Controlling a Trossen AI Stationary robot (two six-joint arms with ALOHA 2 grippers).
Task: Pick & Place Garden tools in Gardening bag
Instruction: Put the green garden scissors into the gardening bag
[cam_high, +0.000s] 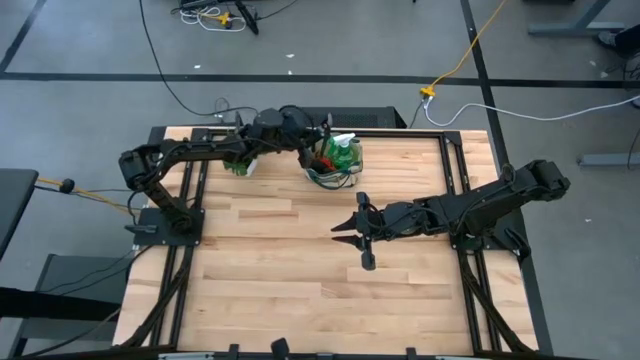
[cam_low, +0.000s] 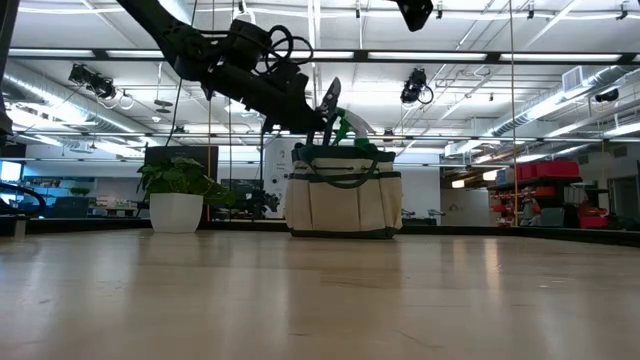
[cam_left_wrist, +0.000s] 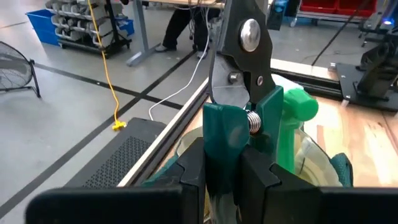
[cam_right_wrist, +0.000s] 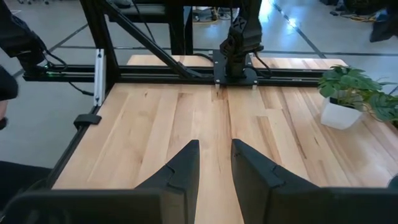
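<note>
**Left arm holding the pruning shears over the gardening bag**

The left gripper (cam_high: 318, 150) is hanging at the far side of the table, just over the left rim of the gardening bag (cam_low: 344, 203). Its fingers (cam_left_wrist: 194, 167) are clamping the green-handled pruning shears (cam_left_wrist: 239, 93) by the handles, so the claw is closed down narrow on the tool. In the left wrist view the shears' long axis is running straight out from the gripper, with the dark blades and pivot bolt pointing away from the fingers and the handles tucked between them. In the low view the blades are sticking up and slightly rightward above the bag's opening, with the tool tilted rather than level.

The bag is standing upright on the far middle of the table, its beige front facing the near edge and its dark green loop handles drooping over the top. The green spray bottle (cam_high: 345, 152) is sitting inside it, its top showing above the rim beside the shears.

The potted plant (cam_low: 177, 192) is standing to the left of the bag, apart from it, at the far left of the table.

The right gripper (cam_high: 352, 233) is waiting high over the bare middle of the table, well apart from the bag, its two fingers spread with a narrow gap and gripping nothing.
</note>
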